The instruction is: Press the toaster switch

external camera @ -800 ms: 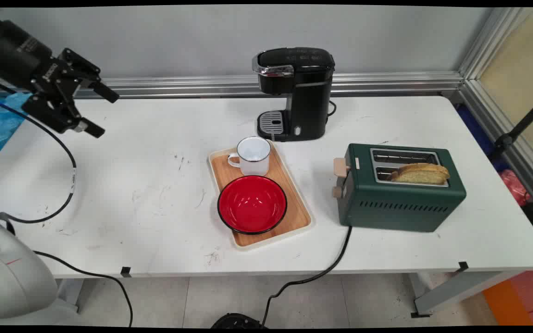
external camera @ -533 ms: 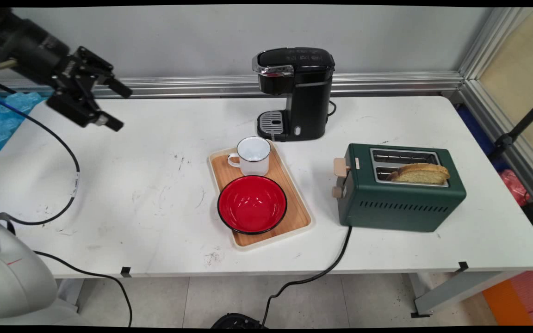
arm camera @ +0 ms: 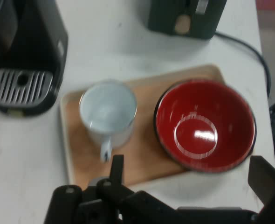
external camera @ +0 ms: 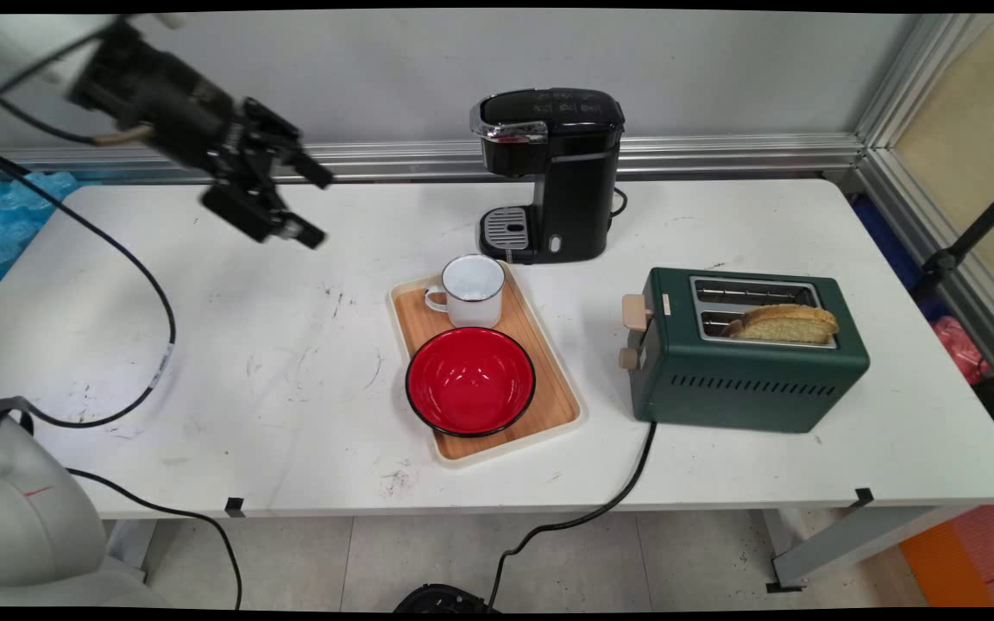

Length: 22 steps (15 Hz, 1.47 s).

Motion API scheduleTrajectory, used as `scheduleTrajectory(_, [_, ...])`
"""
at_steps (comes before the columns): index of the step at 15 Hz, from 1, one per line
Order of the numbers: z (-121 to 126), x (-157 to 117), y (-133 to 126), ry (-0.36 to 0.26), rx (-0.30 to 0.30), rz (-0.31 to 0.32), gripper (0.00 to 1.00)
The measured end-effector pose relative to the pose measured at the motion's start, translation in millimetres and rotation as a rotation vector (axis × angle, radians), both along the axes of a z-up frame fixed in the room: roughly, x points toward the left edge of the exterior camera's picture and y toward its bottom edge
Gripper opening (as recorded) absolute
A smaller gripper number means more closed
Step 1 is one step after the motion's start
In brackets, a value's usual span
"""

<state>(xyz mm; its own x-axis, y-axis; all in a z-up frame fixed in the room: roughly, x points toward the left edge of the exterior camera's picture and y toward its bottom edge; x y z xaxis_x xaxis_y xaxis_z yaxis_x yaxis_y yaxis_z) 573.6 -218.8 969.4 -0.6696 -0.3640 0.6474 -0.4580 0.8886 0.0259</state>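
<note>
Since the earlier frames, the black gripper (external camera: 311, 207) had swung rightward above the table's (external camera: 204, 362) far left, jaws wide apart, holding nothing. Right of it and nearer the camera sat the white mug (external camera: 472, 291) and red bowl (external camera: 470, 380) on a wooden tray (external camera: 559, 392), bare tabletop between; coffee maker (external camera: 553, 172) behind.
</note>
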Motion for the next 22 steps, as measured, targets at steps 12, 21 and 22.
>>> scheduleTrajectory(12, [-27.2,-154.3,-64.1,0.088,-0.043,-0.142,1.0])
scheduleTrajectory(21, [-56.8,-233.0,-104.4,0.044,-0.076,-0.207,1.0])
scheduleTrajectory(22, [-59.0,-237.5,-106.6,0.04,-0.076,-0.21,0.0])
